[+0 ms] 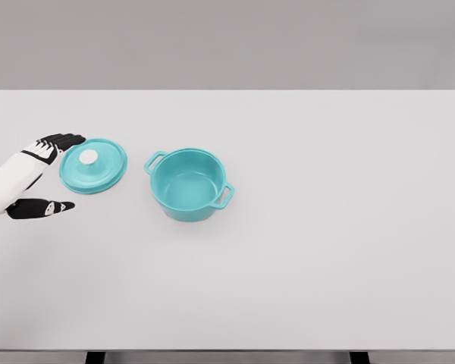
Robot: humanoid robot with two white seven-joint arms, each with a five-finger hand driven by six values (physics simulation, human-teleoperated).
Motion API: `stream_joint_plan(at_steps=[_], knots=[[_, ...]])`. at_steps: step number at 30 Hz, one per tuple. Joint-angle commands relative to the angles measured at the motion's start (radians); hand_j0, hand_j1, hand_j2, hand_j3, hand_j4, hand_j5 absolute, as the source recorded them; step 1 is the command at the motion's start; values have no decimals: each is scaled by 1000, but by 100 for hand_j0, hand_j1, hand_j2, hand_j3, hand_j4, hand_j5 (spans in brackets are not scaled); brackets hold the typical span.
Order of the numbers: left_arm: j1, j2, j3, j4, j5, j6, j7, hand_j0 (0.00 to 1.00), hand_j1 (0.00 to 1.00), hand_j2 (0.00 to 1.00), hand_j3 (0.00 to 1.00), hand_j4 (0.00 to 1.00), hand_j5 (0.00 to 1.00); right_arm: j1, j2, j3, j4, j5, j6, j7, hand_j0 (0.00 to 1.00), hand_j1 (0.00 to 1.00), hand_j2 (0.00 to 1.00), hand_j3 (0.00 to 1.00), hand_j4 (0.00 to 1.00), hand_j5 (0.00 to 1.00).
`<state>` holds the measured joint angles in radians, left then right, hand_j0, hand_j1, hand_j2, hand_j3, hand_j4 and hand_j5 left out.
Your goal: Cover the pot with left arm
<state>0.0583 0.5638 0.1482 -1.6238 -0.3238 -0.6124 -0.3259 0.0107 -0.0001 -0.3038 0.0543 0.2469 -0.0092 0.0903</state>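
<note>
A teal pot (188,184) with two side handles stands uncovered on the white table, a little left of the middle. Its teal lid (93,165) with a white knob (88,157) lies flat on the table to the pot's left, apart from it. My left hand (53,173) comes in from the left edge and sits just left of the lid. Its black fingers (61,140) reach toward the lid's far-left rim and the thumb (39,208) points right below it. The hand is open and holds nothing.
The white table (326,227) stretches wide to the right and front of the pot. Its front edge runs along the bottom of the view.
</note>
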Motion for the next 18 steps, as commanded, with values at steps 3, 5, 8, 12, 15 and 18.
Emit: stream_joint_plan(at_steps=[3,5,8,12,15,18], knots=[[0,2,1,1,6,1,1,100,100,100,100,100,100,0,0,0,-1,0,0,0,100,100,100,100,100,100],[-44,1,-2,8,6,1,1,100,100,100,100,100,100,0,0,0,-1,0,0,0,100,100,100,100,100,100],[-104,-5,-12,44,6,1,1,100,100,100,100,100,100,0,0,0,-1,0,0,0,100,100,100,100,100,100],[-293,-5,-156,272,-17,1,-5,100,100,100,100,100,100,0,0,0,-1,0,0,0,100,100,100,100,100,100],[-365,-5,-262,358,-15,1,-131,100,100,100,100,100,100,0,0,0,-1,0,0,0,100,100,100,100,100,100],[-376,-7,-286,378,-12,1,-147,100,100,100,100,100,100,0,0,0,1,0,0,0,100,100,100,100,100,100]])
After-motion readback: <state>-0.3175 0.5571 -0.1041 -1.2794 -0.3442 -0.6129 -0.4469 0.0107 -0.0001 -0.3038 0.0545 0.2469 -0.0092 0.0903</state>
